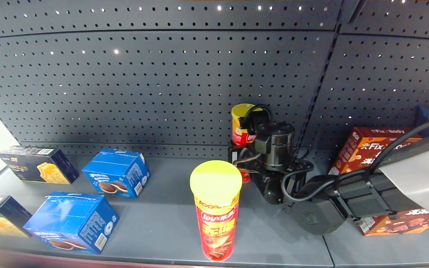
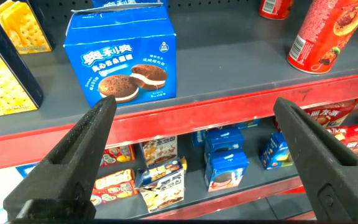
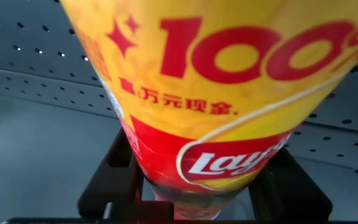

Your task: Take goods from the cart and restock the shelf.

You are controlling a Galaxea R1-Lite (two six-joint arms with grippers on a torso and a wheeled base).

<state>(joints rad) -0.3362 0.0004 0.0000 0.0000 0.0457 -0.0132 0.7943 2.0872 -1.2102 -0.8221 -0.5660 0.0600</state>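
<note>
– Where is our chips can?

– Our right jaws are opening around the back chips can [image 1: 240, 123]. A black finger [image 3: 110, 177] is on each side, low down on it. The can stands straight up, close to the peg wall [image 1: 162, 93].

– Why did we hold it so low?

– We think a low hold helps us set it down flat, so it does not tip.

– Is it down on the shelf [image 1: 155, 208] yet?

– We cannot tell. The jaws hide most of its bottom.

– And the other can?

– The front chips can [image 1: 216, 208] stands apart from the right jaws, out toward the shelf's front edge. We think the cans go in a line, so ours goes in behind it.

– What about our left jaws?

– They are wide open and hold nothing. They hang out in front of the shelf's red edge, and a blue cookie box [image 2: 123, 56] sits just past them. We think they are out there so they do not bump our right arm [image 1: 348, 201].

– What must we watch for?

– If we bump it as we let go, the can may fall over.
</note>
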